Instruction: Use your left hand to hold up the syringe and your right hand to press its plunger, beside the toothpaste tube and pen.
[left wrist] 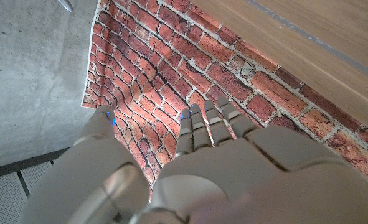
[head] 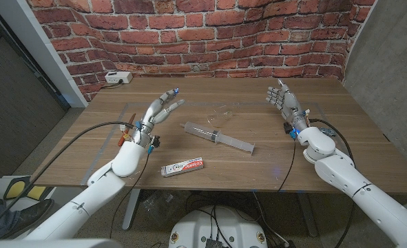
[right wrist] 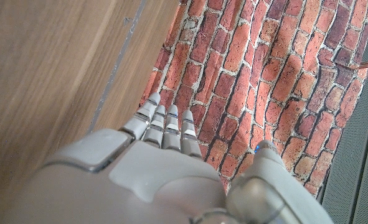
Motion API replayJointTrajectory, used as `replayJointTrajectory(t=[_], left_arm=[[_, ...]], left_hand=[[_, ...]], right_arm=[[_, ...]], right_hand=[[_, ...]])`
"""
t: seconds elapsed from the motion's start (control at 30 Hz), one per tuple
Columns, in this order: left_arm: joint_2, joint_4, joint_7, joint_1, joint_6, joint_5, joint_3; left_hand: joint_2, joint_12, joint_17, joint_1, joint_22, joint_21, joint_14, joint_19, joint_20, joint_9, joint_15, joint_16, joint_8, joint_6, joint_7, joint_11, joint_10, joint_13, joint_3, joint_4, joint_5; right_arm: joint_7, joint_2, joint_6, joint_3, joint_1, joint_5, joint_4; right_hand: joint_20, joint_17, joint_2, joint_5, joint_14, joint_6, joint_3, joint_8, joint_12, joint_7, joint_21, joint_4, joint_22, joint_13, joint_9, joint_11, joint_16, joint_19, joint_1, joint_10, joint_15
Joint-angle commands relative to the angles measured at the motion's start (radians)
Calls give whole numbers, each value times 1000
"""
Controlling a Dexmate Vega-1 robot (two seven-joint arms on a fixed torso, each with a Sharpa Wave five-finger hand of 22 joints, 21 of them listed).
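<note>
Our left hand holds nothing, fingers spread, left of centre in the head view. Our right hand, at the upper right, is likewise empty with fingers extended. Between them the syringe lies at mid-frame on the table. Below it, toward the lower centre, lies the toothpaste tube.

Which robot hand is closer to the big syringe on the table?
The left. The left hand hovers open just beside the tip end of the syringe. The right hand is raised farther off, past the syringe's plunger end, toward the table's far right.
</note>
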Motion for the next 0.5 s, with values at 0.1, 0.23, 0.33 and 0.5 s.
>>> replayJointTrajectory(t=[0.1,0.23,0.33,0.5], left_arm=[[46,-99,114,35,140,231,13],[67,-127,93,37,186,243,17],[88,-150,58,34,220,230,17],[132,-201,14,26,289,258,21]], left_hand=[[-12,-5,1,65,0,-7,19,20,-12,3,-13,-4,5,33,-10,-26,31,6,12,-35,8],[-14,-4,1,78,0,-8,24,23,-13,3,-15,-4,5,40,-11,-23,39,6,14,-42,9],[-15,-7,1,86,1,-9,27,24,-14,3,-18,-5,5,43,-13,-21,38,6,15,-45,9],[-13,-10,1,92,1,-10,23,25,-13,4,-14,-8,2,42,-12,-21,36,6,17,-46,10]], right_arm=[[3,-15,-7,8,-22,11,-23],[3,-24,-9,10,-31,9,-33],[-4,-25,-12,14,-37,11,-39],[6,-19,-1,16,-36,19,-28]], right_hand=[[1,2,-2,-3,10,2,3,-3,1,2,-4,-8,3,5,1,-4,4,6,16,10,-2],[1,2,-2,-3,11,2,3,-3,1,2,-4,-9,3,6,1,-3,4,7,17,12,-3],[0,2,-1,-3,14,3,4,-2,1,4,-4,-10,3,6,1,-4,5,9,18,12,-4],[1,2,0,-5,34,5,4,-3,-3,5,1,-14,4,6,1,-4,11,28,22,2,-1]])
